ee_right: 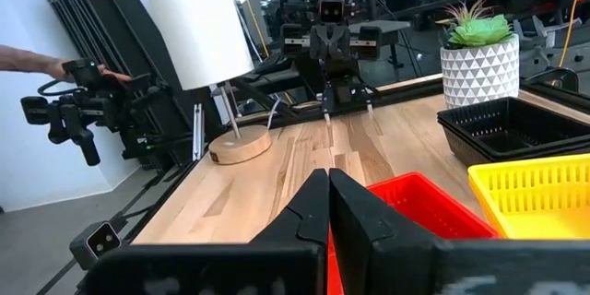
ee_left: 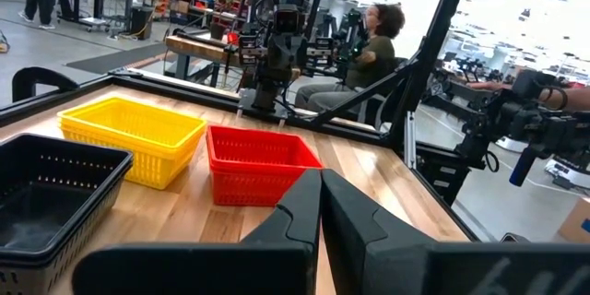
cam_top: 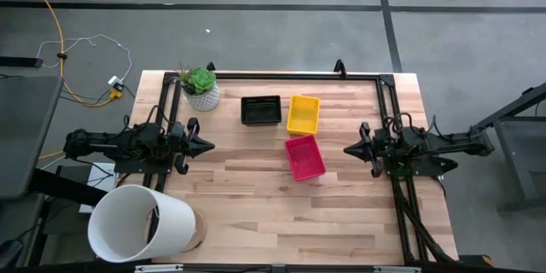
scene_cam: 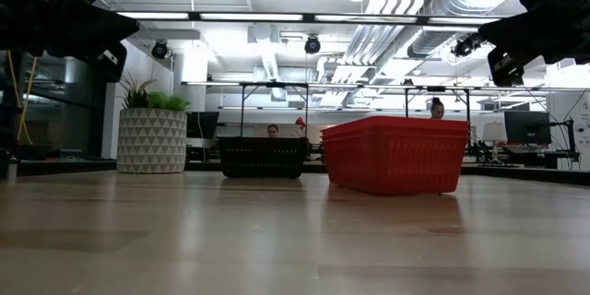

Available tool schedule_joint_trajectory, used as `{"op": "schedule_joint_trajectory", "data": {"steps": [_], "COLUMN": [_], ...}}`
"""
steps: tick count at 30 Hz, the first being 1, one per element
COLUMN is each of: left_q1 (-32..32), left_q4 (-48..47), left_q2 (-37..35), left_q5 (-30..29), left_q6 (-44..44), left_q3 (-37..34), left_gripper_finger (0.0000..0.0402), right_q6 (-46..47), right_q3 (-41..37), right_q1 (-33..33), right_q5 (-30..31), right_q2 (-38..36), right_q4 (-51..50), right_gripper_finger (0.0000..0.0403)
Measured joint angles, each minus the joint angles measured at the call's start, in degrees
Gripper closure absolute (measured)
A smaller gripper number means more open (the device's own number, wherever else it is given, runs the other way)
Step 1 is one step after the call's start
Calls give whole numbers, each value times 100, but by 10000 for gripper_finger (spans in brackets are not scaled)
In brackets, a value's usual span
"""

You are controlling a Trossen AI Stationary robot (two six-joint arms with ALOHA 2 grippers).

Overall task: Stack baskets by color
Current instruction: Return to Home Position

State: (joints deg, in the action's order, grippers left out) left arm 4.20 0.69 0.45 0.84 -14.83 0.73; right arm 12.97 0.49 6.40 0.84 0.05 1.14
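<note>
Between left gripper (cam_top: 209,146), right gripper (cam_top: 347,148): black stack (cam_top: 260,110), yellow stack (cam_top: 303,113), red stack (cam_top: 304,157); both clenched, empty.

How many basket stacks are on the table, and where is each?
3. The black stack stands between the potted plant and the yellow stack; the red stack lies beside the yellow one, toward the middle of the table. Nested baskets may be hidden.

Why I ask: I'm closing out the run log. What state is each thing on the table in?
Black baskets: nested in one pile, open side up.
Yellow baskets: one pile, open side up.
Red baskets: one pile, open side up.
Left gripper: jaws shut, empty, raised above the table.
Right gripper: jaws shut, empty, raised.
Potted plant: upright.
White cylinder: upright on its wooden base.
</note>
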Motion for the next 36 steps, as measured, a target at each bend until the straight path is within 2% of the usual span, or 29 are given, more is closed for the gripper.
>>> {"op": "schedule_joint_trajectory", "data": {"steps": [36], "left_q1": [-174], "left_q4": [-2], "left_q2": [-13], "left_q5": [-20], "left_q6": [0], "left_q3": [0], "left_gripper_finger": [401], "right_q6": [0], "right_q3": [-2], "right_q1": [1], "right_q5": [20], "right_q2": [66], "right_q4": [-4], "right_gripper_finger": [402]}}
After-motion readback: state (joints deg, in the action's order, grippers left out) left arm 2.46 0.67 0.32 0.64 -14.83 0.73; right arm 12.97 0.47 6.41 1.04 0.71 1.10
